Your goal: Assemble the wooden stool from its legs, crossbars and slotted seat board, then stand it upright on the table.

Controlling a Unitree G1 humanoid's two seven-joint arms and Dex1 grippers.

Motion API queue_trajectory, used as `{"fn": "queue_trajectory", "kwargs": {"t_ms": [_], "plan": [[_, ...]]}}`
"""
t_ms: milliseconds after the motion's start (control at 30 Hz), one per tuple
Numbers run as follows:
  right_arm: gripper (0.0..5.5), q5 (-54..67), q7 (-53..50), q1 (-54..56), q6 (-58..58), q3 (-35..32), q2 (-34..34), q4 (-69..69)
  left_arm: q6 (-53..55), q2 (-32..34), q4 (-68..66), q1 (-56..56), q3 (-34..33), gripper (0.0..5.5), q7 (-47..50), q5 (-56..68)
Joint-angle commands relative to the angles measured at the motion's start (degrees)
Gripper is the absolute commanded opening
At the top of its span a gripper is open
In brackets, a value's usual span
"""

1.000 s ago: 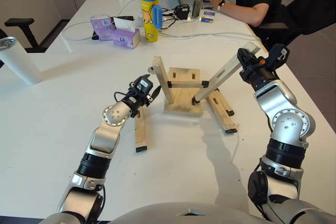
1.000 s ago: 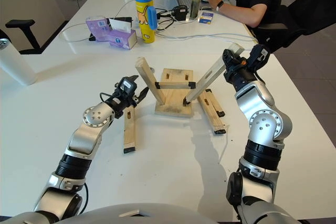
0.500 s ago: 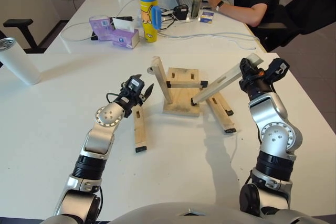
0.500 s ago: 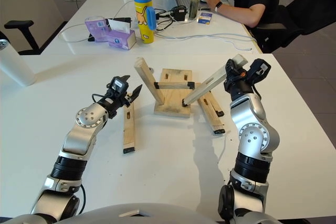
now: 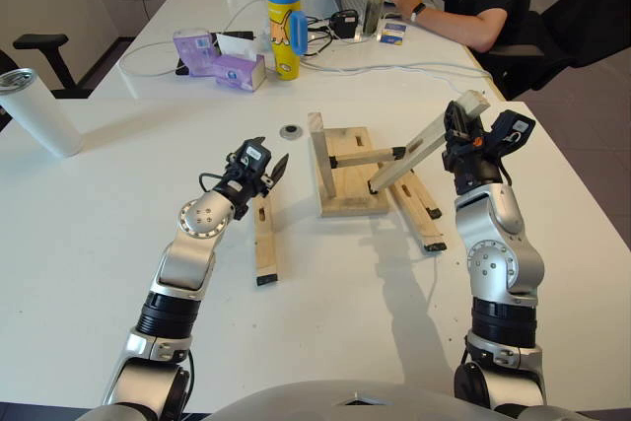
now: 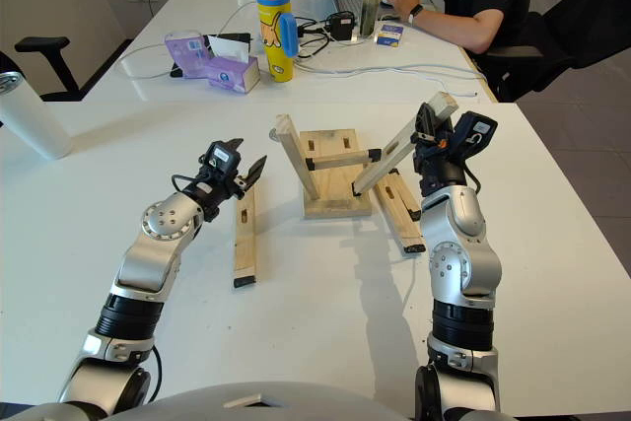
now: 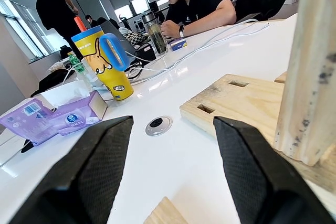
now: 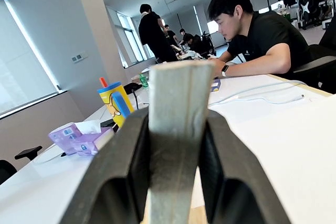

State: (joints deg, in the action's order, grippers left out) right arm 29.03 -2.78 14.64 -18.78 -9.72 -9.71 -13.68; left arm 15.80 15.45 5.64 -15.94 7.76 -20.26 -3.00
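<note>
- R pincer (image 5: 456, 131) clamps tilted leg (image 5: 419, 150), drawn closer in; other leg (image 5: 318, 155) now stands straighter on seat board (image 5: 350, 201)
- L pincer (image 5: 268, 161), jaws apart, backed off above loose leg (image 5: 262, 239); assy unfinished

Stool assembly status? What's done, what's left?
Done: one leg stands on the seat board with a crossbar joined to it. In hand: right end effector is shut on a tilted second leg at that crossbar's other end. Left: open left end effector hovers by a loose leg; two more pieces lie beside the board; stool not yet upright.
</note>
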Motion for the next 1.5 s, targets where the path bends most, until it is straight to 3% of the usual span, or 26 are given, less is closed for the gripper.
{"fn": "queue_trajectory", "kwargs": {"t_ms": [33,700,1100,1300,1433,1500], "plan": [[1.04,-3.49,1.19,-2.2,-3.2,2.25,-0.19,4.8,1.43,-1.46,1.32,-0.64,-0.94,2.84,0.05,2.06],[1.04,-7.92,10.21,-8.63,8.68,4.82,-0.07,7.5,1.82,-2.68,3.78,1.62,-0.07,2.84,0.7,2.13],[1.06,-18.27,10.3,-6.26,-1.53,14.25,-7.03,12.27,2.56,-3.4,4.94,0.99,0.9,2.84,1.03,1.5],[1.07,-12.64,13.07,-7.26,-8.86,16.34,-8.56,13.24,2.73,-3.38,4.7,0.67,0.25,2.84,1.21,1.93],[1.95,-8.49,13.43,-6.35,-13.81,15.01,-8.45,14.13,2.83,-3.44,4.65,0.5,0.03,2.84,1.36,2.05],[2.09,-7.27,13.79,-5.29,-18.51,14.28,-8.88,15.46,2.88,-3.4,4.54,0.24,-0.26,2.84,1.39,2.17]]}}
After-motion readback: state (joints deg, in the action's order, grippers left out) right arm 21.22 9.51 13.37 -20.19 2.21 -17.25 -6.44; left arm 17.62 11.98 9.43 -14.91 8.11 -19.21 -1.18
